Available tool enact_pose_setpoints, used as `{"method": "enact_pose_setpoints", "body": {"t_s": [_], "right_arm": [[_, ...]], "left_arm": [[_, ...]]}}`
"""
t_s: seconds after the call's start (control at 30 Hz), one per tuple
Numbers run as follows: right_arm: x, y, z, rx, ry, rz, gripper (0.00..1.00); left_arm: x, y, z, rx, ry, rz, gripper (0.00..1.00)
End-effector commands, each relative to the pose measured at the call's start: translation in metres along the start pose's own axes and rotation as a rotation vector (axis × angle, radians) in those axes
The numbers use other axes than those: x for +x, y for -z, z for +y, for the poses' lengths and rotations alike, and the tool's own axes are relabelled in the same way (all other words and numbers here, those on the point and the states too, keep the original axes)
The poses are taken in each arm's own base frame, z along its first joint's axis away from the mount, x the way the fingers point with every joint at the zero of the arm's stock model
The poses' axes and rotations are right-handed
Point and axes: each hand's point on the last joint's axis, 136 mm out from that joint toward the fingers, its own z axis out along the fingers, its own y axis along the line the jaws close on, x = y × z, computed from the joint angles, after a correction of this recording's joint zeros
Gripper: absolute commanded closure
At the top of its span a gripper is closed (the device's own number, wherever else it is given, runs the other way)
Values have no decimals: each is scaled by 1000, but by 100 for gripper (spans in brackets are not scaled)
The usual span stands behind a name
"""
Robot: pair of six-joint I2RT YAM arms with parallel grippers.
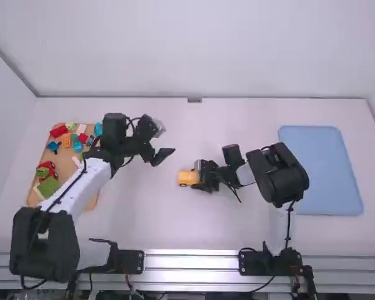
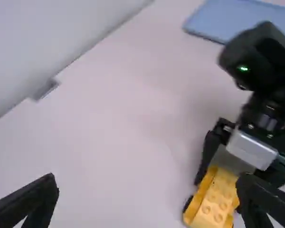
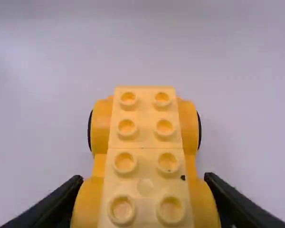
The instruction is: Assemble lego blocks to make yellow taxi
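the right gripper [image 1: 199, 177] has its fingers [image 3: 66, 202] drawn in against a yellow taxi [image 3: 145, 142], one pressed to each flank, parted only by the width of the body between them. the near end of the taxi sits in that grip, and the far end pokes out past the tips, with a black wheel [image 3: 199, 130] on either side there. its top is two paler yellow pieces set end to end, each with four studs, running in line with the fingers and midway between them. a tiny dark speck marks the nearer piece. the left gripper [image 1: 162, 154] has its fingers spread wide, one well apart from the other, and nothing in their hold. its tips hang near the taxi's free end, with a gap of bare table [image 1: 137, 212] between, so they aren't touching it. behind the left gripper's fingers, on the side away from the taxi, lies a tan board [image 1: 66, 161] strewn with loose blocks: a red block [image 1: 59, 131] and an orange block [image 1: 66, 140] at its far part, a green block [image 1: 48, 187] nearer the arm's base. behind the right gripper's fingers, out past that arm's wrist, a flat blue tray [image 1: 328, 165] rests on the table.
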Motion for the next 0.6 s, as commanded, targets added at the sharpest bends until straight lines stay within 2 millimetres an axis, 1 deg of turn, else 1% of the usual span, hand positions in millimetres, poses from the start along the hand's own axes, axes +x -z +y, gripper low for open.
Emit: {"method": "enact_pose_setpoints", "body": {"t_s": [0.0,0.07,0.13,0.17,0.2,0.27,0.33,0.37,0.4,0.43,0.5,0.53,0.57], "right_arm": [[-11,13,-22,105,-37,61,23],[-11,20,-25,143,-34,124,21],[-13,31,-24,170,-18,202,15],[-15,38,-22,191,-17,249,3],[-17,43,-22,205,-20,275,0],[-23,57,-21,248,-16,343,1],[-29,66,-20,276,-5,371,2],[-33,70,-20,288,2,380,2],[-39,73,-19,302,16,383,2],[-45,76,-19,310,28,382,1],[-51,78,-20,326,44,378,2],[-57,80,-20,334,58,371,1],[-59,80,-21,338,64,365,2]], "left_arm": [[9,21,34,-222,177,56,1],[10,31,42,-283,208,65,1],[10,47,55,-380,266,62,1],[11,57,64,-445,330,56,1],[12,62,69,-478,357,52,1],[21,87,90,-646,478,54,1],[30,105,101,-750,526,70,1],[33,113,105,-787,536,82,1],[38,126,111,-850,550,102,1],[40,135,115,-888,567,113,1],[42,148,121,-943,577,137,1],[43,164,127,-1009,590,156,1],[43,172,130,-1043,593,164,1]]}}
